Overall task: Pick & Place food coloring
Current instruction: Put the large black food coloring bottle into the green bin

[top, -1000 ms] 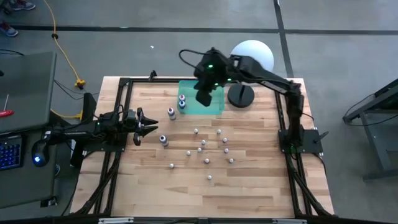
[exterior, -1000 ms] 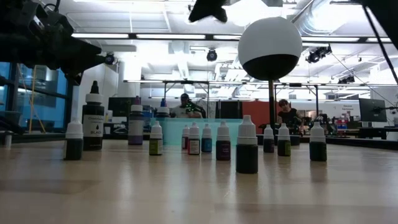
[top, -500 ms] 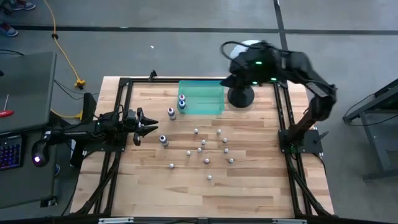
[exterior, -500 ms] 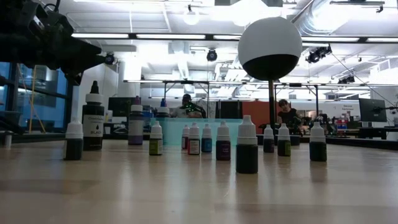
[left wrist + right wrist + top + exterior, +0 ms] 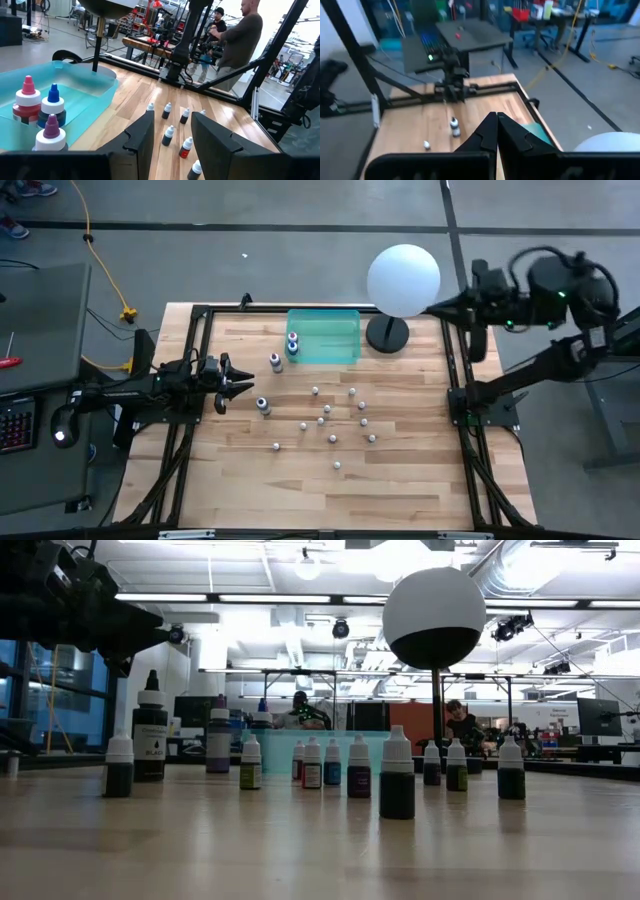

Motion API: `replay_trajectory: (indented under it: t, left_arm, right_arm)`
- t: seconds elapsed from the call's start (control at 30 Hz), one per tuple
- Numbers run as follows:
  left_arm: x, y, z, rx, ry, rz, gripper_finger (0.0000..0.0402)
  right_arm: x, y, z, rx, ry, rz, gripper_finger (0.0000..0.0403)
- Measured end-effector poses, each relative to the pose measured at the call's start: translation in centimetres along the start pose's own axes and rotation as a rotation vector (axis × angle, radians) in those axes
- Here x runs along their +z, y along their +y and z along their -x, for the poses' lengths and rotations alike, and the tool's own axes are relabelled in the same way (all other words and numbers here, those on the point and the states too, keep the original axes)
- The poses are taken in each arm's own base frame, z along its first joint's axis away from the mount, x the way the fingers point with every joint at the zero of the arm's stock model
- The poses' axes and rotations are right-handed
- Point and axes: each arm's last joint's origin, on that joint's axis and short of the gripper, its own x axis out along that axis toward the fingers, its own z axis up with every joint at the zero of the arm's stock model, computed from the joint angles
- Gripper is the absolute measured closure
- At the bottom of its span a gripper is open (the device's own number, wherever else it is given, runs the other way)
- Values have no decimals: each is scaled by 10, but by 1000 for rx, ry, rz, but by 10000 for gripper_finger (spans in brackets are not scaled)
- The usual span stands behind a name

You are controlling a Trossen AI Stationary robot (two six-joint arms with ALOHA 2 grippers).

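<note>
About a dozen tiny white-capped bottles of food coloring [image 5: 333, 420] are standing upright in a loose cluster near the middle of the wooden counter [image 5: 400, 490], their long axes vertical and caps pointing up. In the low view the bottles [image 5: 397, 773] are seen in a ragged row, each with a dark or coloured body below a white cap. Four slightly larger bottles are standing apart from the cluster: one [image 5: 263, 406] just in front of the left gripper, one [image 5: 275, 361] beside the teal tray [image 5: 340, 338], and two [image 5: 293, 343] are sitting inside the tray at its left end. From the left wrist view the bottles in and beside the tray are shown upright with red, blue and purple pointed tips.

The left gripper [image 5: 232, 381] is being held low over the counter's left side, its fingers [image 5: 142, 135] partly open and holding nothing. The right gripper [image 5: 478, 320] is being held beyond the counter's right rear corner, its fingers [image 5: 495, 132] pressed together and empty.

A large white sphere [image 5: 403, 279] on a black base is standing at the counter's rear edge, just beside the tray. The counter is framed by black rails. Behind it a bright workshop is showing, with a grey floor, ceiling lights, desks and several people [image 5: 240, 37] in the background.
</note>
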Motion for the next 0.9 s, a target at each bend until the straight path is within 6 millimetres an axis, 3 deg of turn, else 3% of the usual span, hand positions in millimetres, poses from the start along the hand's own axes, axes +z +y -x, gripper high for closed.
replay_trajectory:
  t: [0.1, 0.4, 0.6, 0.77, 0.9]
  left_arm:
    - [0, 0, 0, 0, 0, 0, 273]
    - [0, 0, 0, 0, 0, 0, 273]
    - [0, 0, 0, 0, 0, 0, 273]
    - [0, 0, 0, 1, 0, 0, 273]
    - [0, 0, 0, 1, -1, 0, 273]
  right_arm:
    - [-31, 1, -2, 36, -57, -29, 403]
    - [-146, -3, -38, 203, -354, -100, 403]
    - [-216, -10, -55, 268, -441, -174, 403]
    - [-254, -13, -51, 334, -540, -248, 403]
    - [-270, -13, -44, 373, -599, -253, 403]
